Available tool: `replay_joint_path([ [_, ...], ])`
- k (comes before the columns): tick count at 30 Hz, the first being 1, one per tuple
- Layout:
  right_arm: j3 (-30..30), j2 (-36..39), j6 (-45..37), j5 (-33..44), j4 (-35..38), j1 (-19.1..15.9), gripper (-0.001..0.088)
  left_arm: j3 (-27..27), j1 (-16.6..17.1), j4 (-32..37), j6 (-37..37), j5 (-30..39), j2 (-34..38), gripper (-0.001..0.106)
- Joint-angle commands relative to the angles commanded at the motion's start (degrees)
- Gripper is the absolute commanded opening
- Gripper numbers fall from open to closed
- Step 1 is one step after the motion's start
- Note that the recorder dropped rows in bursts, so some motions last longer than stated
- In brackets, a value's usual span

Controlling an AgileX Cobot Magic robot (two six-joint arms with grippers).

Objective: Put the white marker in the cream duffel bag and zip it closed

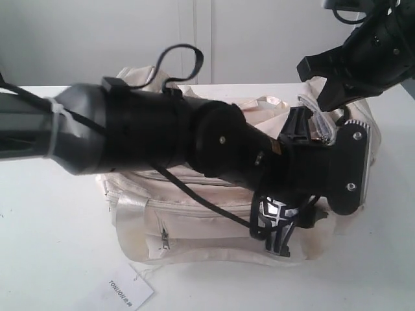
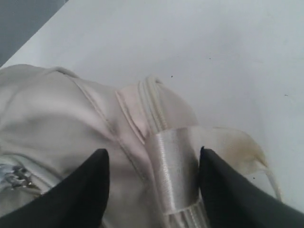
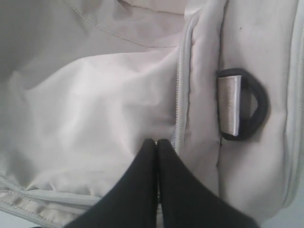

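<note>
The cream duffel bag (image 1: 194, 227) lies on the white table, mostly hidden behind my left arm. My left gripper (image 1: 280, 245) hangs at the bag's front right; in the left wrist view it (image 2: 152, 159) is open, its fingers either side of a shiny webbing handle (image 2: 173, 166) on the bag (image 2: 57, 109). My right gripper (image 1: 327, 103) is over the bag's right end. In the right wrist view it (image 3: 156, 141) is shut, tips beside the zipper (image 3: 179, 95) at the edge of the bag's pale lining (image 3: 95, 95). Nothing shows between its fingers. The white marker is out of view.
A black end ring (image 3: 254, 102) sits on the bag close to the right gripper. A white hang tag (image 1: 126, 291) lies on the table in front of the bag. The front pocket's zip pull (image 1: 165, 240) faces the camera. The left arm spans the middle of the exterior view.
</note>
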Motion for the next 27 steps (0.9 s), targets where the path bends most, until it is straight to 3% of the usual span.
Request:
replay_joint_path([
  [6,0.0,0.0,-3.06,2.09,2.56,0.0,0.0,0.0,2.27,1.82,-11.1,10.07,-5.49,0.062],
  [11,0.0,0.09,-7.63,2.73,10.05,0.0,0.0,0.0,7.92,3.66,-20.95,16.61,-6.55,0.062],
  [14,0.0,0.66,-7.78,2.98,10.39,0.0,0.0,0.0,10.26,3.66,-23.03,20.18,-6.45,0.062],
  [19,0.11,2.4,-7.94,2.72,10.79,1.1,0.0002,0.0,10.78,3.66,-23.04,22.83,-6.45,0.062],
  [27,-2.88,3.14,-7.83,4.29,2.44,5.2,0.0225,0.0,10.78,3.66,-23.04,23.18,-6.45,0.062],
])
